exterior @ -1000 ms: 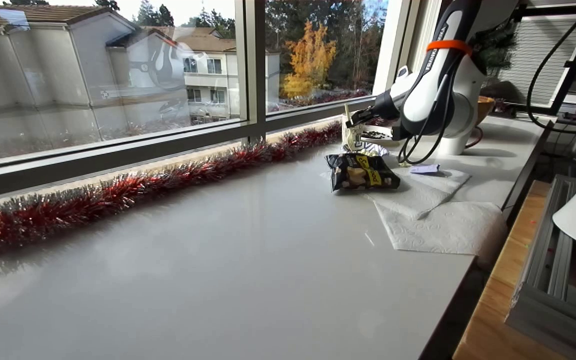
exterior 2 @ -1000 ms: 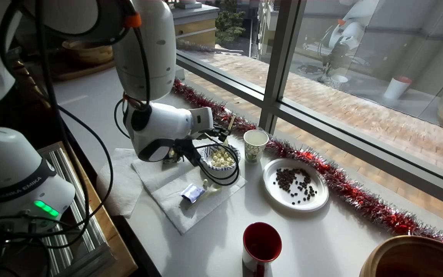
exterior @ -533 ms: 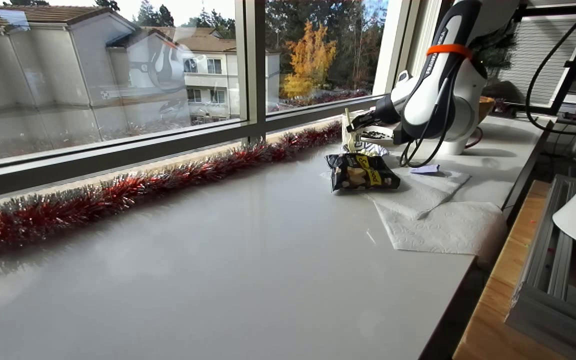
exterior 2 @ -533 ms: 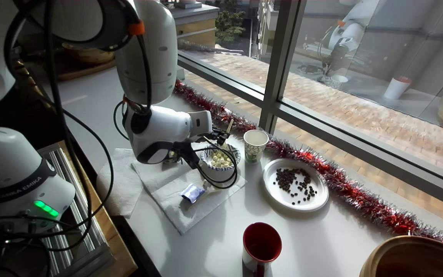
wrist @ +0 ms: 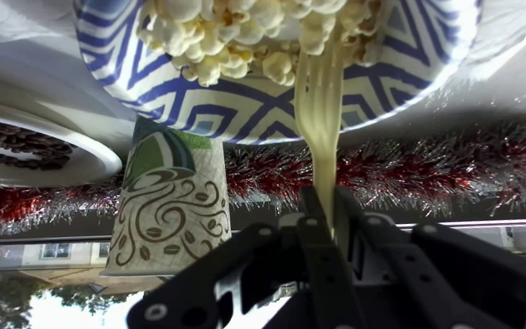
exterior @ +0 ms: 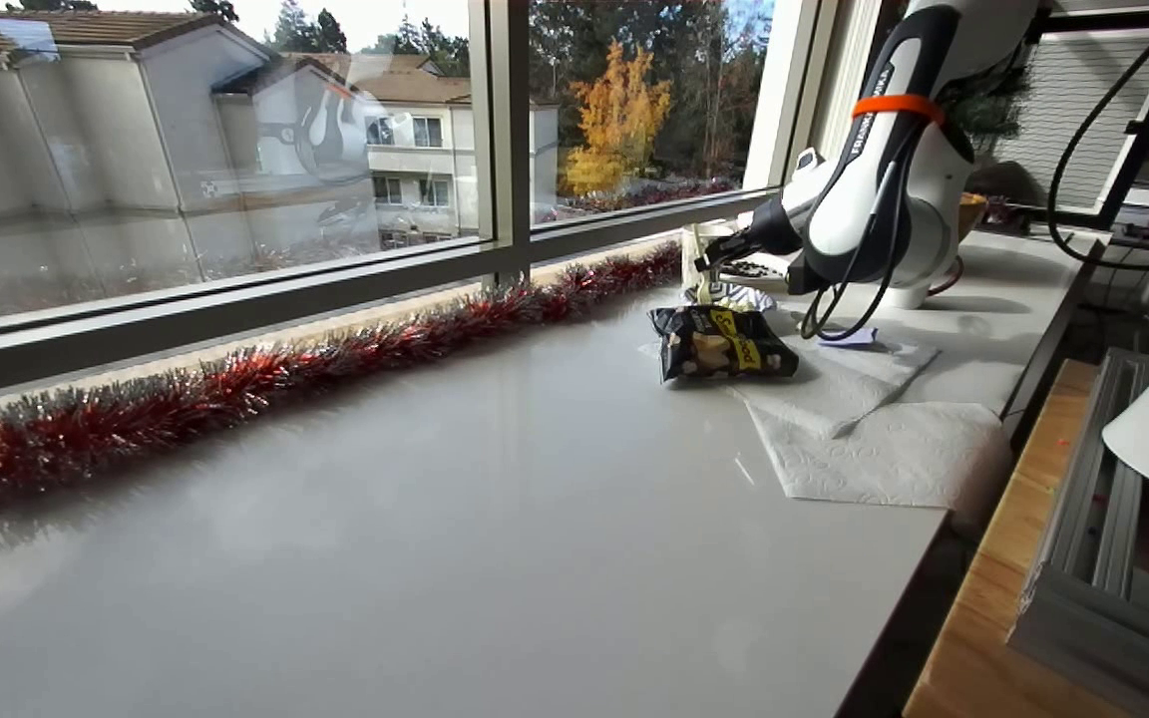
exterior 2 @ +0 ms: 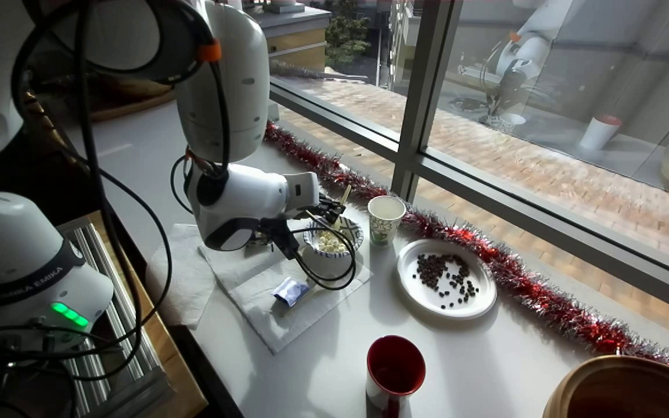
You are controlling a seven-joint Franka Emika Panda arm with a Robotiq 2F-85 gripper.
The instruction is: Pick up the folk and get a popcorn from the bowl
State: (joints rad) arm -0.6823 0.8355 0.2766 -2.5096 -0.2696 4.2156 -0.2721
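A pale yellow plastic fork (wrist: pixel 319 107) is held in my gripper (wrist: pixel 326 191), whose fingers are shut around its handle. Its tines reach over the near wall and into the heap of popcorn (wrist: pixel 208 50); whether any piece is speared I cannot tell. The blue-and-white patterned bowl (wrist: pixel 249 112) holds the popcorn and stands on paper towels. In an exterior view the gripper (exterior 2: pixel 334 209) hangs just above the bowl's window-side rim (exterior 2: pixel 358 237), with the fork's handle end (exterior 2: pixel 346 194) sticking up past it. From another side, the snack bag partly hides the bowl (exterior: pixel 734 295).
Close beside the bowl stands a paper cup (exterior 2: pixel 386 217). Further along are a white plate (exterior 2: pixel 477 309) of dark beans, a red-and-white mug (exterior 2: pixel 376 389) and a wooden bowl (exterior 2: pixel 567 377). A black snack bag (exterior: pixel 724 344) and a purple wrapper (exterior 2: pixel 291 290) lie nearby. Tinsel (exterior: pixel 235 359) lines the window.
Over the last second the gripper has come down slightly with the fork, bringing the fork lower over the bowl. The grip on the fork looks the same, and the bowl has stayed put.
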